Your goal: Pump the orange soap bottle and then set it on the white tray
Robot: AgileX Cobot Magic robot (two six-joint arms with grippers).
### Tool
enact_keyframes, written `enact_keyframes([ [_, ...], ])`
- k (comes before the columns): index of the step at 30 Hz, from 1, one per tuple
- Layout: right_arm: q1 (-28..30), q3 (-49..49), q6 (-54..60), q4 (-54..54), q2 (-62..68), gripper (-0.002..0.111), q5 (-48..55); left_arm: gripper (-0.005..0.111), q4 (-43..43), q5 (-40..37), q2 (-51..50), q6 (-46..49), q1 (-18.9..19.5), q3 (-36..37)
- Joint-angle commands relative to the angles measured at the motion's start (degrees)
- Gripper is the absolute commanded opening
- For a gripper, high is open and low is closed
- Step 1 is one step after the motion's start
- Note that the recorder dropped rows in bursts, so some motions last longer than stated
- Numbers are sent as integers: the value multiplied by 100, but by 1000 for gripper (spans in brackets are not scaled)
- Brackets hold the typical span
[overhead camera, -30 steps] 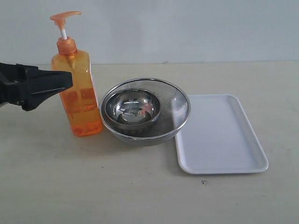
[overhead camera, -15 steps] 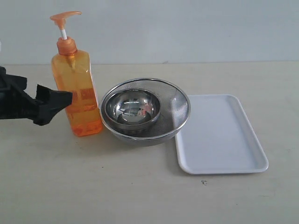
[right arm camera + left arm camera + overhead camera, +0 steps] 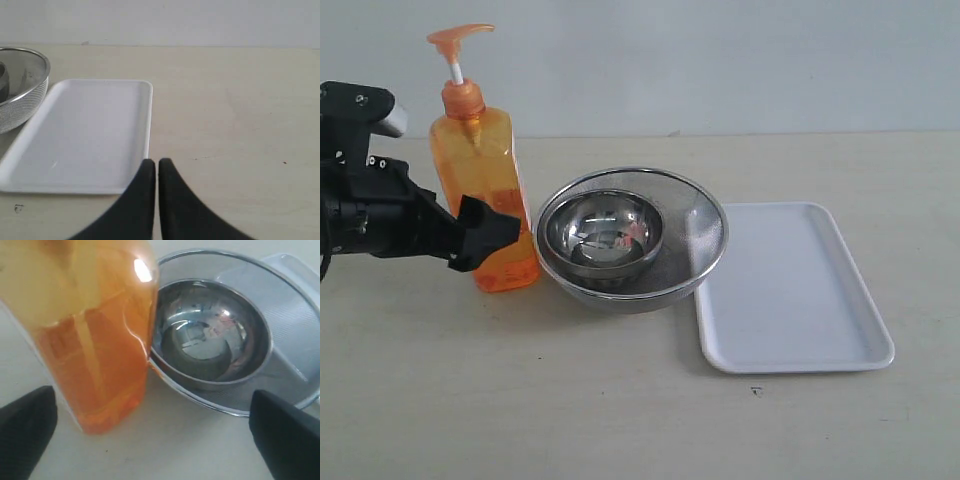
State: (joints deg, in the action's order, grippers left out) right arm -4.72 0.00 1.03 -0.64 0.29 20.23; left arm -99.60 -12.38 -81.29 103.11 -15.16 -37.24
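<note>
Approach step, no pumping yet: L fingers [image 3: 25, 430] wide apart w/ orange soap bottle [image 3: 480, 160] upright on counter [image 3: 620, 400] btwn them; R fingers [image 3: 145, 190] closed, empty, by white tray [image 3: 790, 290]; next prob. L closes on bottle body.

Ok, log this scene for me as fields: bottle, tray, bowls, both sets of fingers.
Bottle: orange soap bottle, upright on table, pump head raised
Tray: white tray, nothing on it
Bowls: steel bowls, nested, between bottle and tray
Left fingers: open wide at bottle's lower body, not gripping
Right fingers: shut, empty, near tray's edge
</note>
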Motion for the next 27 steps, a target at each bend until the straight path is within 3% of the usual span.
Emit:
enact_keyframes([
  [1, 15, 0, 13, -23, -29, 0, -64, 97, -35, 398, -46, -81, -24, -272],
  [11, 15, 0, 13, -23, -29, 0, -64, 97, -35, 232, -441, -193, -24, -858],
  [27, 15, 0, 13, -23, -29, 0, -17, 97, -35, 96, -916, -430, -24, -1151],
])
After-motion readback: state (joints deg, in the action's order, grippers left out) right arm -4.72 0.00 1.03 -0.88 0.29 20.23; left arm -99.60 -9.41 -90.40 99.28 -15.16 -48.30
